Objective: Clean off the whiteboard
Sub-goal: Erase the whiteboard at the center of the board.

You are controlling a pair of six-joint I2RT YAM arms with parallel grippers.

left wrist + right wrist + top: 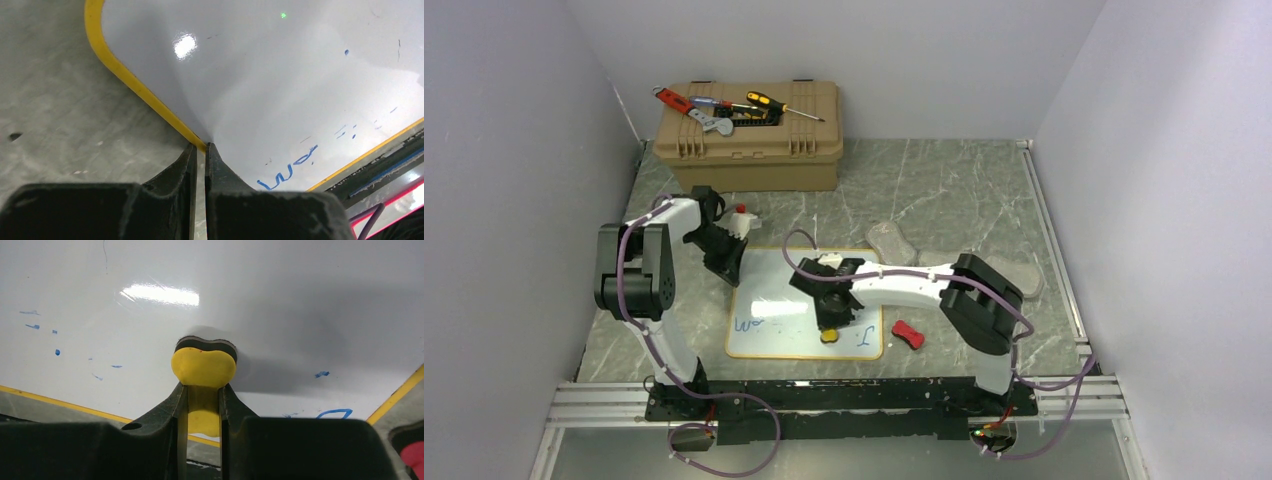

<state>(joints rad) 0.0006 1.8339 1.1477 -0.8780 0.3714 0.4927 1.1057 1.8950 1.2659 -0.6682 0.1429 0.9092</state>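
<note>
Two tools | right tool (pixel 202 388): eraser (pixel 203 365) on whiteboard (pixel 280 300) | left tool (pixel 200 146): its edge

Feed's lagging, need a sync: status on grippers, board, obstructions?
Left gripper shut, tips at frame of board. Right gripper shut on eraser, pressed to board. Blue marks along near edge. Red block lies off board.

eraser (pixel 203 367): underside hidden against whiteboard (pixel 300 300) | red object (pixel 413 461): cut off by edge
</note>
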